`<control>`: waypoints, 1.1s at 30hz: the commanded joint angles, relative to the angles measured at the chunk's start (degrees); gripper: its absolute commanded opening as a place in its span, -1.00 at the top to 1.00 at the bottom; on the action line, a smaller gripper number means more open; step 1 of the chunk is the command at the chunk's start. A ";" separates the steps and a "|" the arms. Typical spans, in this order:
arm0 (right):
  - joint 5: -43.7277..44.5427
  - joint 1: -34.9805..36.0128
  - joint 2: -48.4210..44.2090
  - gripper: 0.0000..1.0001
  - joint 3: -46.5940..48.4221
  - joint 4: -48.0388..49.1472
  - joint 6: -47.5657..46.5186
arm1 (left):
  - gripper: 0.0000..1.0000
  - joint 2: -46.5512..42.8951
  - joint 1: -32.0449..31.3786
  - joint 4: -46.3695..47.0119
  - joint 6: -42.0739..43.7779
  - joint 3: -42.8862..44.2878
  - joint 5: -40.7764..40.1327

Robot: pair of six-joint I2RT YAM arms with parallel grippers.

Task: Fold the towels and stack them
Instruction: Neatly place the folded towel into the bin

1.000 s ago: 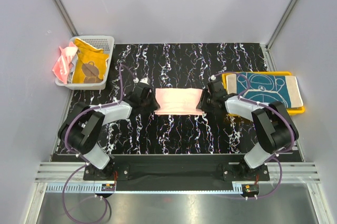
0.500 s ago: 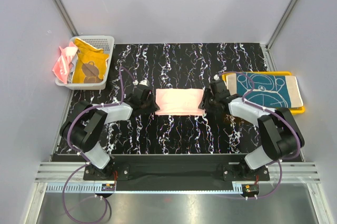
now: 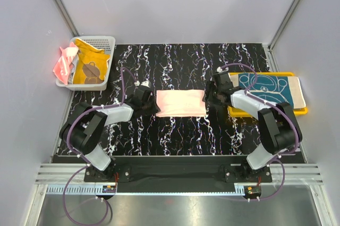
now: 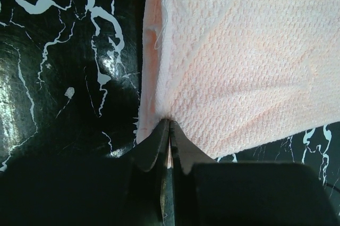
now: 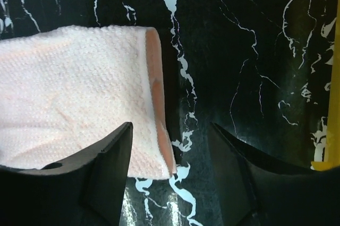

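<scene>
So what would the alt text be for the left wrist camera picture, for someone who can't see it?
Close up, the left gripper is pinched shut on the edge of a pale peach towel. The towel has a waffle texture and lies on a black table veined with white.

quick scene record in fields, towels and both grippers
peach towel: folded, flat at the middle of the table
left gripper: shut on the peach towel's left edge
right gripper: open at its right edge, gripping nothing
teal patterned towel: lying on the yellow tray
basket: holds the orange bear towel; pink towel draped over its left rim
</scene>
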 commanded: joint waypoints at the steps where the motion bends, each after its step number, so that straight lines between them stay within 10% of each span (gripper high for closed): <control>1: -0.42 0.01 3.10 -0.29 2.95 1.48 -1.65 | 0.81 -0.57 -0.21 -4.18 2.13 0.03 -0.62; 17: 5.28 5.62 10.14 -0.22 4.26 2.01 -0.16 | 0.80 -0.31 -0.21 -7.17 2.21 1.79 -0.44; 33: 15.48 11.61 11.64 0.55 6.55 -5.10 3.80 | 0.79 0.13 -0.21 -10.16 2.74 4.51 -0.36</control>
